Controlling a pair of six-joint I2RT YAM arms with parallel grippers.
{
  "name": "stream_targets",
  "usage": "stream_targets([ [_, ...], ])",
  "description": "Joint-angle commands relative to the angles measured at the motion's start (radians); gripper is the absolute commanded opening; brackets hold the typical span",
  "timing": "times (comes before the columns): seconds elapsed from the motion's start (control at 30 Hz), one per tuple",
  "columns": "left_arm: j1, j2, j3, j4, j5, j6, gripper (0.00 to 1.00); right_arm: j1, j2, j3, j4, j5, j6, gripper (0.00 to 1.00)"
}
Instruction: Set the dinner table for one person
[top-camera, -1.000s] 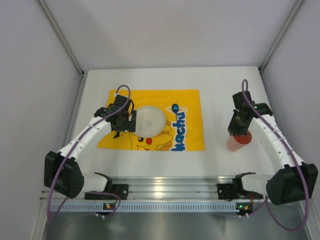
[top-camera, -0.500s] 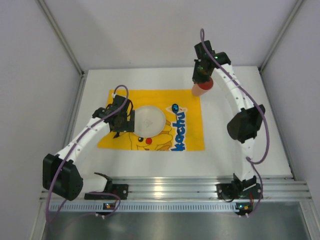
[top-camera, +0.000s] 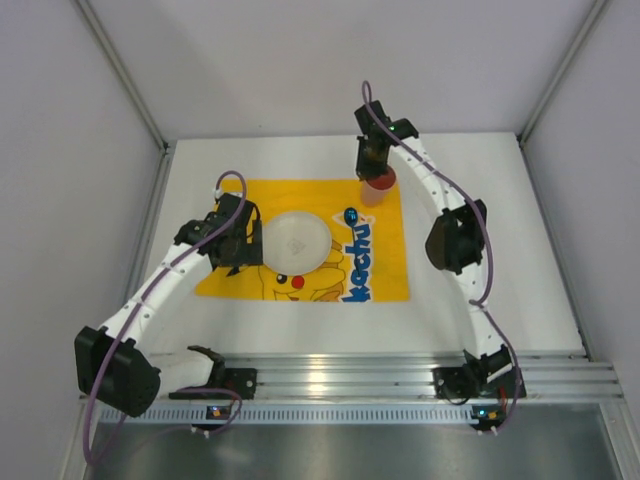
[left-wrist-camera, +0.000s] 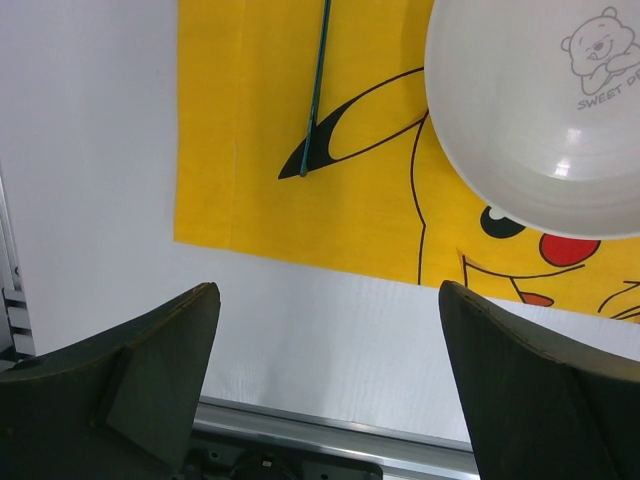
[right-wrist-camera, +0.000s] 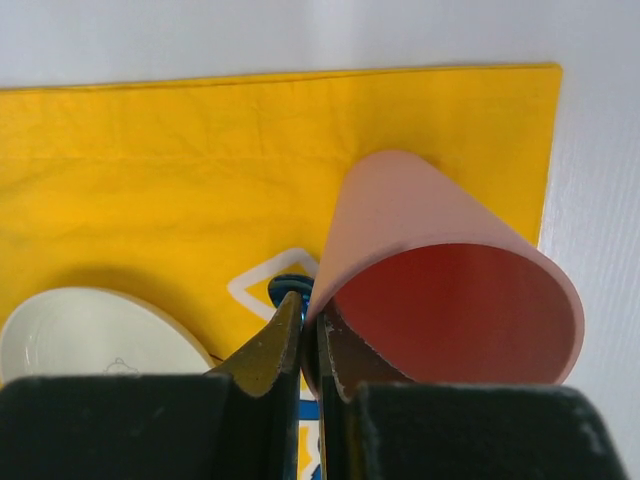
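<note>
Over yellow cloth (top-camera: 385, 270), one plate (top-camera: 295, 241), one cup (top-camera: 376, 189)

The dinner table (top-camera: 530, 250) is a plain white rectangular top with a ribbed aluminium rail (top-camera: 340, 375) running along its near edge. A yellow cloth (top-camera: 300, 195), printed with a Pikachu figure and blue lettering, lies flat on it left of centre, its edges roughly square to the table's. White tabletop shows all round the cloth: a narrow strip on the left, a band between cloth and rail, and a much wider stretch on the right
</note>
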Motion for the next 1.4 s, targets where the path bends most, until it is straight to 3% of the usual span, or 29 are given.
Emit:
stream_targets([
  [0.0, -0.002, -0.005, 0.007, -0.021, -0.020, -0.026, 0.96, 0.028, 0.037, 0.039, 0.011, 0.049, -0.015, 0.03],
  [0.13, -0.002, 0.008, 0.006, -0.018, -0.014, -0.038, 0.96, 0.039, 0.044, 0.040, 0.023, 0.046, -0.031, 0.51],
  [0.23, -0.002, 0.014, 0.003, -0.015, -0.003, -0.044, 0.96, 0.040, 0.034, 0.040, 0.052, 0.015, -0.031, 0.61],
  [0.4, -0.002, 0.022, 0.003, -0.015, -0.003, -0.043, 0.96, 0.039, -0.007, 0.039, 0.121, -0.018, -0.035, 0.69],
  [0.5, -0.002, 0.015, 0.009, -0.020, -0.012, -0.037, 0.96, 0.039, -0.057, 0.036, 0.154, -0.037, -0.048, 0.85],
  [0.6, -0.001, 0.015, 0.020, -0.027, -0.016, -0.035, 0.97, 0.039, -0.111, 0.034, 0.177, -0.032, -0.063, 0.92],
  [0.93, -0.002, 0.009, 0.085, -0.064, -0.038, -0.034, 0.98, 0.045, -0.373, -0.041, 0.158, 0.008, -0.084, 0.96],
  [1.03, -0.004, -0.029, 0.165, -0.101, -0.068, -0.061, 0.98, 0.077, -0.531, -0.171, 0.196, -0.032, -0.143, 0.96],
  [1.13, -0.008, -0.217, 0.205, -0.011, -0.131, -0.057, 0.98, 0.176, -0.776, -0.483, 0.348, -0.003, -0.248, 0.99],
  [1.17, -0.008, -0.266, 0.190, 0.056, -0.132, -0.035, 0.98, 0.207, -0.848, -0.726, 0.403, 0.024, -0.252, 1.00],
  [1.2, -0.008, -0.346, 0.165, 0.157, -0.149, -0.014, 0.98, 0.229, -0.997, -0.862, 0.463, 0.022, -0.238, 1.00],
  [1.27, -0.008, -0.411, 0.038, 0.258, -0.167, -0.003, 0.98, 0.269, -1.123, -1.206, 0.578, 0.043, -0.079, 1.00],
  [1.37, -0.007, -0.497, -0.091, 0.309, -0.169, -0.080, 0.99, 0.312, -1.295, -1.454, 0.554, 0.026, 0.108, 1.00],
])
